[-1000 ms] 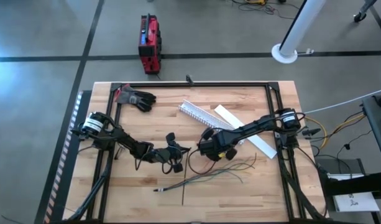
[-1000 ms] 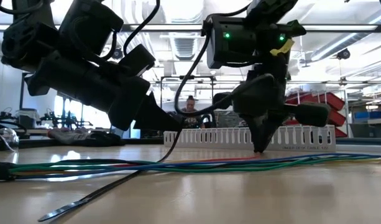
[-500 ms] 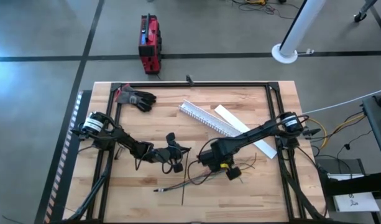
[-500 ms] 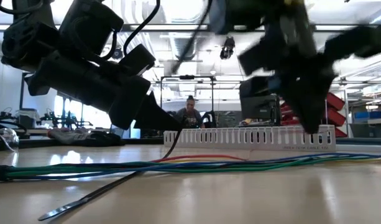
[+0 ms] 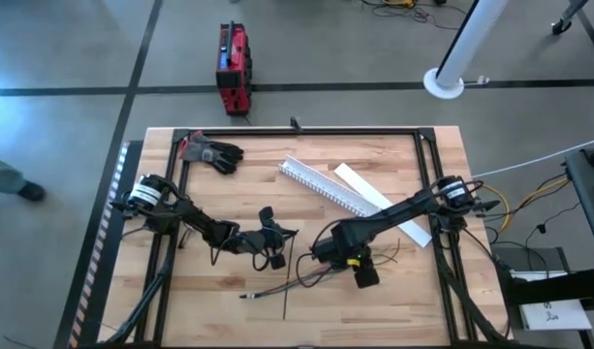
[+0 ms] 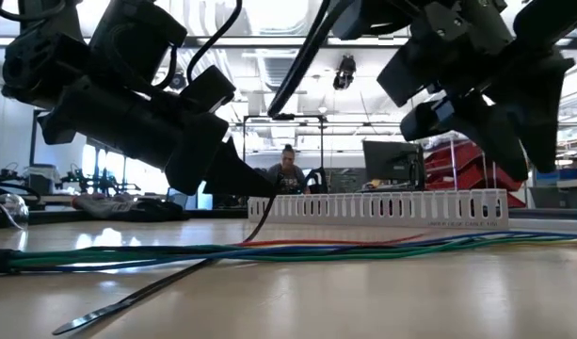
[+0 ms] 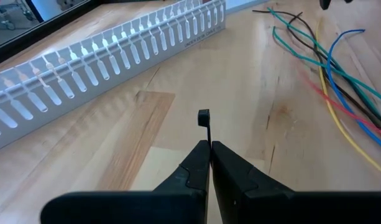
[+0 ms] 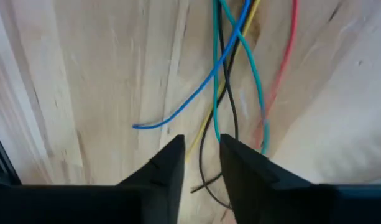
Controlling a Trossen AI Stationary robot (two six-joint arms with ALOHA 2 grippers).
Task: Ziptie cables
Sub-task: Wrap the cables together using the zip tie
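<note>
The right gripper (image 8: 199,158), fingers slightly parted and empty, hovers over the cables (image 8: 230,74). The left gripper (image 7: 210,148), nearby, pinches a ziptie (image 7: 204,124). Gathering the cables looks next.

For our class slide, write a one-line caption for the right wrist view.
Right gripper, slightly open, hovers above loose coloured cables strewn across the wooden table.

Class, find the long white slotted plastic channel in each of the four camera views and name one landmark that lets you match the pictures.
High view: the channel lies diagonally at the table's centre-back, beside its flat lid.
Low view: it runs level across the background, behind the cables.
Left wrist view: it crosses the picture slantwise, beyond the left gripper.
Right wrist view: not clearly in it.
Shared landmark: the cables.
</note>
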